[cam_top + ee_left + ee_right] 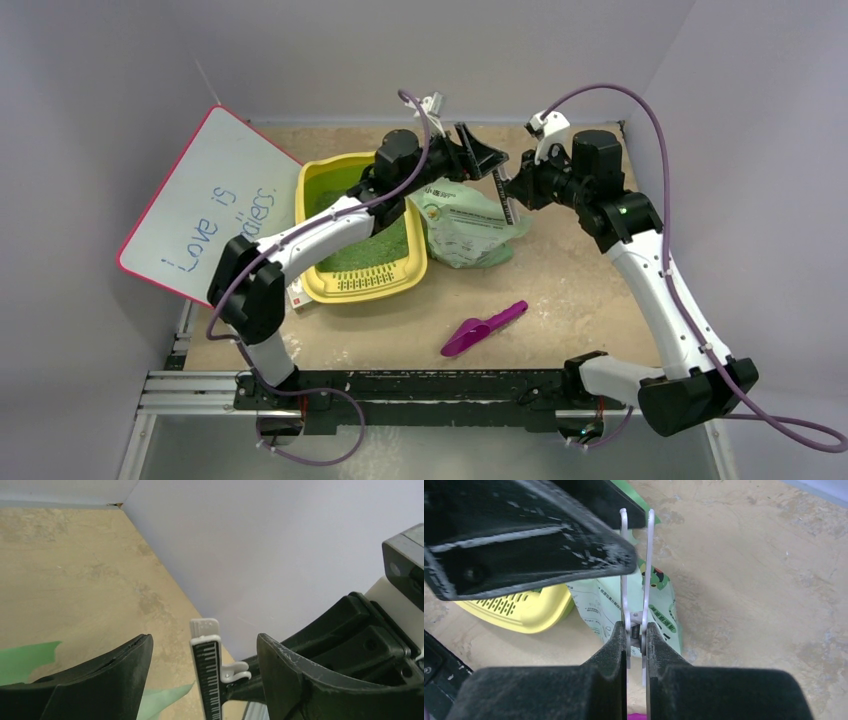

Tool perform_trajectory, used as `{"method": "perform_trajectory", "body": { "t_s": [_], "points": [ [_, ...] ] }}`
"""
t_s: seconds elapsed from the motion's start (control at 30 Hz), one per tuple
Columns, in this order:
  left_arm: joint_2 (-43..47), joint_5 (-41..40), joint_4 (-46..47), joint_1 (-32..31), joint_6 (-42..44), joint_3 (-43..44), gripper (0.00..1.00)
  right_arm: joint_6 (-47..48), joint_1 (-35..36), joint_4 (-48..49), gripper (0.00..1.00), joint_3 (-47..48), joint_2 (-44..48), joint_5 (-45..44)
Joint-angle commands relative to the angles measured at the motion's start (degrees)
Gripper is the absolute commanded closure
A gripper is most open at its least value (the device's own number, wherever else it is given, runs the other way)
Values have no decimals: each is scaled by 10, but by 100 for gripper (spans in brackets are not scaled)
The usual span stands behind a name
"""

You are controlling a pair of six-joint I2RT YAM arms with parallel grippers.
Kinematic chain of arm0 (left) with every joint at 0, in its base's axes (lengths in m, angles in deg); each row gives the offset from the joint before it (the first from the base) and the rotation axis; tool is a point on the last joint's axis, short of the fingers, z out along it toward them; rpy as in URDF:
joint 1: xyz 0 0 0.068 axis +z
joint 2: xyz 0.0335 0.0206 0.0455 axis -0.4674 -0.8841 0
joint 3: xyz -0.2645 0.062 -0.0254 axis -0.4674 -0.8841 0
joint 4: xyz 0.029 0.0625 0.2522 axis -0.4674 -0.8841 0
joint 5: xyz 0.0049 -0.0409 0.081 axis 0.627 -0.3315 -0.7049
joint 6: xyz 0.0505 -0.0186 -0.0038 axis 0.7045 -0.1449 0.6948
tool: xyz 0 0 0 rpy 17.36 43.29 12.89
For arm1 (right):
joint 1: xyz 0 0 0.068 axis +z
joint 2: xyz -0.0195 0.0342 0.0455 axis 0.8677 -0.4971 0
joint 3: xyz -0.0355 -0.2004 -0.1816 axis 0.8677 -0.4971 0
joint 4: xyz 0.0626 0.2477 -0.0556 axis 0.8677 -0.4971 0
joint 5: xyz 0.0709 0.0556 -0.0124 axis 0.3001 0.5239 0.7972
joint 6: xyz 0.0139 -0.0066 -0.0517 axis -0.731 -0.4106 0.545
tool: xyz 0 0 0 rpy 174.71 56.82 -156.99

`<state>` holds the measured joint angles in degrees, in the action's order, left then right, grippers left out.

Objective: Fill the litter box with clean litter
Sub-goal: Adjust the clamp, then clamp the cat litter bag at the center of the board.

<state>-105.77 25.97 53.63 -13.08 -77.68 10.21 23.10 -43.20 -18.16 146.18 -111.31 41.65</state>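
Green clean litter (372, 250) covers the floor of the yellow litter box (360, 283), which sits on the bench (590, 290) under the left arm, a crumpled pale green bag (465, 225) just beside its right rim. Above the bag the left pincer (487, 150), jaws spread, faces the right pincer (508, 188), a thin white clip (509, 208) at its tips. A purple scoop (485, 328) lies nearer the bases.

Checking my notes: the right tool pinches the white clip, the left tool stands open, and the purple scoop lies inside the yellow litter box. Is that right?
Not the scoop. The top view shows the purple scoop lying on the table, apart from the litter box. The right tool does pinch the white clip, and the left tool stands open.
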Motion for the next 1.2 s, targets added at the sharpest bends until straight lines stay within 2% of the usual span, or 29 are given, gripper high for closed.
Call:
{"method": "perform_trajectory", "body": {
  "t_s": [0.0,0.07,0.13,0.23,0.27,0.37,0.53,0.83,1.1,1.17],
  "points": [
    [72,2,-7,29,80,-33,24,15,3,5,100,26,1,-23],
    [95,28,-20,49,126,-57,22,33,3,-7,100,37,-1,-36],
    [116,84,-57,66,216,-69,21,57,3,-22,100,47,-3,-47],
    [124,182,-195,73,426,-59,20,99,3,-46,100,64,-7,-53],
    [118,196,-257,73,489,-47,19,112,3,-55,100,72,-11,-54],
    [98,240,-365,70,669,-24,19,152,3,-94,100,107,-27,-27],
    [98,254,-363,63,819,-51,18,236,4,-144,100,129,-38,5],
    [43,192,-368,56,872,-19,20,353,7,-232,100,142,-54,27],
    [11,200,-350,55,874,-1,21,363,17,-248,99,142,-65,33],
    [11,206,-346,55,866,6,27,366,22,-252,99,144,-73,24]
  ]
}}
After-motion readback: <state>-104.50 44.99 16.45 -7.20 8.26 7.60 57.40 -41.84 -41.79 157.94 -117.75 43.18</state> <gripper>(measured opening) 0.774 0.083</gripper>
